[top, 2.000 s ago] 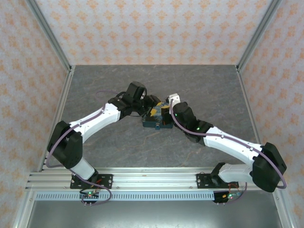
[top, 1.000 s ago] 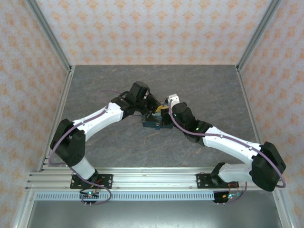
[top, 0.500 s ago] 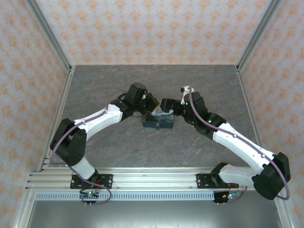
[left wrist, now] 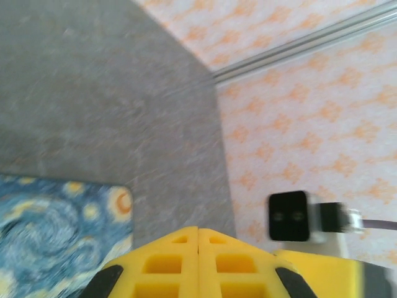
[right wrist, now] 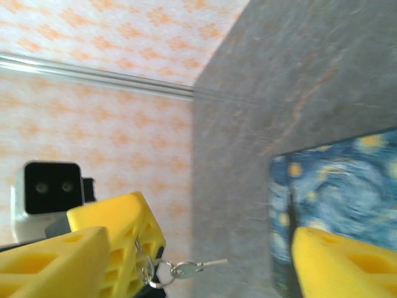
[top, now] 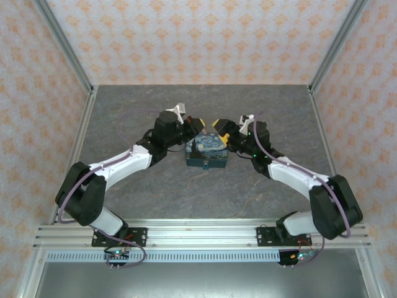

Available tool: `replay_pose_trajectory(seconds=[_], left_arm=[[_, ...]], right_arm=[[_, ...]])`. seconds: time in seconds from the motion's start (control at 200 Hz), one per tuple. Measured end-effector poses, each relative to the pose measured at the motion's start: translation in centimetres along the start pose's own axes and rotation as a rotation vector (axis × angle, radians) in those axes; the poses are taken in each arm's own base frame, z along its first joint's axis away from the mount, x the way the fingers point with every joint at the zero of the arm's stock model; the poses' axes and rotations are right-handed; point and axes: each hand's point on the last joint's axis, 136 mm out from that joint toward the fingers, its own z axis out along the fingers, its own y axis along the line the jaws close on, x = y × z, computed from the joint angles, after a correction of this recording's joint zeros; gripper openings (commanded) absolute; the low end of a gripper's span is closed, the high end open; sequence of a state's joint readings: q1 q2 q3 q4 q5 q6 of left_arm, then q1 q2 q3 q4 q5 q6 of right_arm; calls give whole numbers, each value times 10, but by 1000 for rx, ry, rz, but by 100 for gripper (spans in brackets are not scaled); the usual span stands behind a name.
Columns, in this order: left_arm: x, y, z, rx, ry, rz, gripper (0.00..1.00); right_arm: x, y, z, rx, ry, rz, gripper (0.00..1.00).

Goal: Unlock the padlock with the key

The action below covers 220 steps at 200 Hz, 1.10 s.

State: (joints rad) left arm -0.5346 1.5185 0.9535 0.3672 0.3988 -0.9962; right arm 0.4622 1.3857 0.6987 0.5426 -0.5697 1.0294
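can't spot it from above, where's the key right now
In the right wrist view the key hangs on a small ring by a yellow finger low on the left, apart from the starry box.

A rectangular box printed with a blue-and-yellow starry-night swirl (top: 208, 152) lies flat on the grey stone-patterned table (top: 186, 192), between the two sets of jaws and close to both. Pale wallpaper walls with orange floral motifs (top: 198, 37) rise beyond the jaws. A ribbed aluminium rail (top: 205, 236) runs by the arms' bases.

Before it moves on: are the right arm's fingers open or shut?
Open: the right wrist view shows a wide gap between the right fingers.
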Motion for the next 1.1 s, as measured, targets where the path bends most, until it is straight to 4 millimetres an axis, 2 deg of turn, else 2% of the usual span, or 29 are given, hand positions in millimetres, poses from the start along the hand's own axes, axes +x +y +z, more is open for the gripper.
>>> replay_pose_trajectory(seconds=[0.12,0.245,0.365,0.656,0.861,1.101], left_arm=[[-10,-11,-3,59,-62,18,0],[-21,-22,-5,107,-120,13,0],[-30,-30,-9,154,-167,-16,0],[-41,-46,-14,263,-225,-98,0],[-42,-46,-14,286,-233,-127,0],[-43,-43,-12,285,-242,-149,0]], right_arm=[[-8,20,7,-114,-24,55,58],[-15,44,4,-219,-49,55,46],[-16,58,1,-275,-57,45,41],[-13,62,10,-316,-47,51,42],[-16,71,17,-345,-44,55,42],[-5,82,24,-375,-15,67,42]])
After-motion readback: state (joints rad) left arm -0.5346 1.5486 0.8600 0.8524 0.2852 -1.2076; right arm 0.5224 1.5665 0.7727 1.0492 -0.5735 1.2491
